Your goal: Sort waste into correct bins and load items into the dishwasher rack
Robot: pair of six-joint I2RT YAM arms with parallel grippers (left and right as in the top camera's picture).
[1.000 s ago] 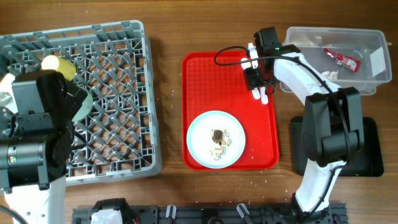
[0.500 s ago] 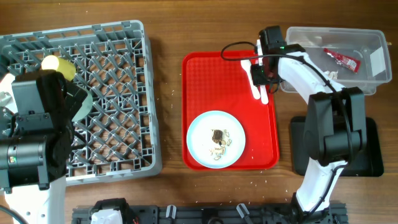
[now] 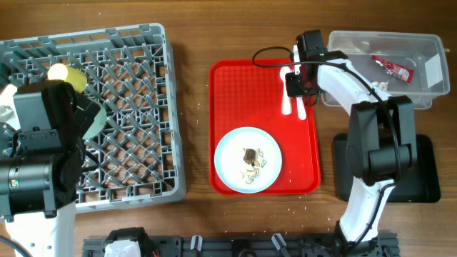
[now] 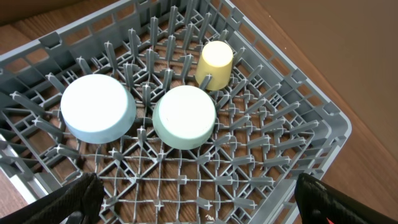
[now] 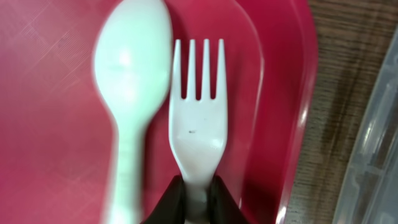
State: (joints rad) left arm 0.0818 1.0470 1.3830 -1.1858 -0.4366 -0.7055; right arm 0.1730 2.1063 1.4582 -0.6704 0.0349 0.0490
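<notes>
My right gripper (image 5: 198,198) is shut on the handle of the white fork (image 5: 198,124), which lies on the red tray (image 3: 228,93) near its right rim. Just left of the fork lies the white spoon (image 5: 132,68). From overhead the fork (image 3: 302,109) and spoon (image 3: 285,106) lie side by side below the right gripper (image 3: 296,84). The white plate (image 3: 248,159) carries food scraps (image 3: 250,158). My left gripper (image 4: 199,199) hangs open over the grey rack (image 4: 311,112), which holds a yellow cup (image 4: 215,62) and two upturned mint bowls (image 4: 98,107) (image 4: 184,116).
A clear tub (image 3: 421,96) at the back right holds a red wrapper (image 3: 393,68). A black tray (image 3: 426,168) lies by the right arm's base. The left arm's body covers the left part of the rack (image 3: 143,107) in the overhead view.
The right gripper has closed on the fork's handle. The spoon now shows apart from the fork, a little to its left. The left arm has not moved.
</notes>
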